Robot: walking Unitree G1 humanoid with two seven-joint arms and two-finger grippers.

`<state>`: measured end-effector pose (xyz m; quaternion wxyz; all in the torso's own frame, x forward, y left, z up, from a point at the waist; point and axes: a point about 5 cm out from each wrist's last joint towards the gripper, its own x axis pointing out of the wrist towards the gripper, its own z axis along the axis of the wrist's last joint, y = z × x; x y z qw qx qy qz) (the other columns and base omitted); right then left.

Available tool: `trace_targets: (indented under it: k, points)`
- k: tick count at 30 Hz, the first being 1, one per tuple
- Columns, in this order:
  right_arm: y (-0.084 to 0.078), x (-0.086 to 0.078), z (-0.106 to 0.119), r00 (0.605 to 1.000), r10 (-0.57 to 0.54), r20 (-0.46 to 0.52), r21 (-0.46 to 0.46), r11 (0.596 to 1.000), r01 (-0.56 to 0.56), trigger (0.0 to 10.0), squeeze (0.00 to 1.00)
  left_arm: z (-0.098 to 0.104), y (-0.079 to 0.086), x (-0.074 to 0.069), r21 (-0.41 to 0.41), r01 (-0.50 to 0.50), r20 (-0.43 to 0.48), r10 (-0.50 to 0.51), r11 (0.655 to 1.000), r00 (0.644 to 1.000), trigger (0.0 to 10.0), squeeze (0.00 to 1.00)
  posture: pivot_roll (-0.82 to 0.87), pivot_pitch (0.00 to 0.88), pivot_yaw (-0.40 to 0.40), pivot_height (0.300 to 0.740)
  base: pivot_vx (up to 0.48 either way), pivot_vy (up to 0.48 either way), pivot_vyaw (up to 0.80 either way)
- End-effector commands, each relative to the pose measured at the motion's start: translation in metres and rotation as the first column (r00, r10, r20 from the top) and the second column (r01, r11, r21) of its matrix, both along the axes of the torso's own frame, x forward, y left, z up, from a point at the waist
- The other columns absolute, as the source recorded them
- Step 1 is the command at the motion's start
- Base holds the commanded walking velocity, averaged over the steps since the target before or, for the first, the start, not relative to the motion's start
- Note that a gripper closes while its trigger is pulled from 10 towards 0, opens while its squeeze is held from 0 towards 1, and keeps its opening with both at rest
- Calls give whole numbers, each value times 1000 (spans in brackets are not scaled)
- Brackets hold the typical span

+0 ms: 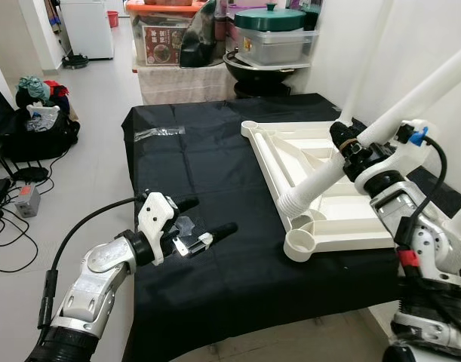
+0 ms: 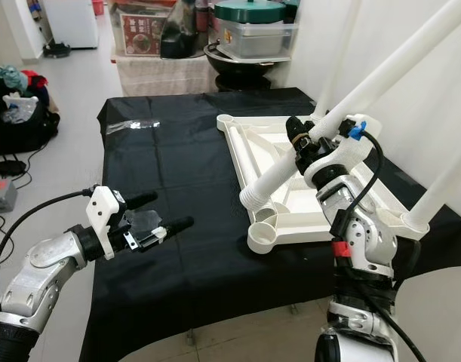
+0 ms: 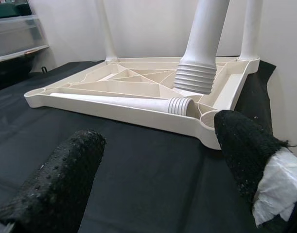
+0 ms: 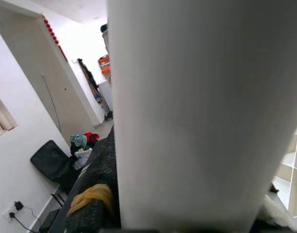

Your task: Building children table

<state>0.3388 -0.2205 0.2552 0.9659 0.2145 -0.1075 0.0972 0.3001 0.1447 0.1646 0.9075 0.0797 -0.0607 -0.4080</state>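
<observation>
You won't find any text you can read here. The one printed surface is the red label [image 1: 163,43] on the front of the clear storage box [image 1: 158,34] at the upper middle of the left eye view, under its orange lid; you can see a dark round picture and some pale marks on it, but the lettering is too small and blurred to make out. Nothing else in your views carries a legible brand, number or sign.
</observation>
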Motion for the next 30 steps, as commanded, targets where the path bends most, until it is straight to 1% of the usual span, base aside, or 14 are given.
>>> trace_targets:
  k: [1, 2, 3, 5, 7, 8, 9, 11, 13, 18, 23, 30]
  points:
    - [1, -4, -2, 1000, 11, 17, -81, 997, -10, 0, 0, -6, -3, -2, -5, 0, -27, 0, 1000, 1000, 10000, 0, 33, 0, -66, 740, 0, 0, 0]
    - [1, -4, -2, 1000, 11, 17, -81, 997, -10, 0, 0, -6, -3, -2, -5, 0, -27, 0, 1000, 1000, 10000, 0, 33, 0, -66, 740, 0, 0, 0]
    - [8, -7, -10, 999, 43, 3, -136, 990, -42, 0, 0, -8, -4, -2, -8, -7, -32, 6, 1000, 999, 10000, 0, 25, 0, -60, 740, 0, 0, 0]
    - [8, -7, -10, 999, 43, 3, -136, 990, -42, 0, 0, -8, -4, -2, -8, -7, -32, 6, 1000, 999, 10000, 0, 25, 0, -60, 740, 0, 0, 0]
    - [21, -13, -23, 995, 101, -23, -208, 973, -104, 0, 0, -10, -6, -2, -15, -21, -38, 20, 1000, 999, 10000, 0, 25, 0, -60, 740, 0, 0, 0]
    - [21, -13, -23, 995, 101, -23, -208, 973, -104, 0, 0, -10, -6, -2, -15, -21, -38, 20, 1000, 999, 10000, 0, 25, 0, -60, 740, 0, 0, 0]
    - [26, -15, -30, 992, 122, -38, -246, 961, -128, 0, 0, -11, -7, -2, -18, -25, -40, 25, 1000, 999, 10000, 0, 27, 0, -61, 740, 0, 0, 0]
    - [27, -15, -38, 990, 128, -61, -291, 947, -140, 0, 0, -12, -8, -3, -21, -31, -40, 30, 999, 999, 10000, 0, 29, 0, -65, 740, 0, 0, 0]
    - [24, -14, -42, 991, 118, -70, -317, 939, -134, 0, 0, -13, -8, -5, -21, -35, -41, 35, 999, 999, 10000, 0, 30, 0, -68, 740, 0, 0, 0]
    - [20, -13, -44, 992, 103, -73, -331, 936, -122, 0, 0, -15, -9, -7, -24, -41, -43, 40, 999, 998, 10000, 0, 31, 0, -72, 740, 0, 0, 0]
    - [13, -12, -40, 994, 87, -62, -336, 936, -103, 0, 0, -17, -11, -9, -30, -45, -49, 44, 999, 998, 10000, 0, 27, 0, -72, 740, 0, 0, 0]
    - [12, -14, -45, 992, 97, -79, -343, 932, -118, 0, 0, -17, -11, -8, -32, -53, -50, 52, 998, 997, 10000, 0, 25, 0, -73, 740, 0, 0, 0]
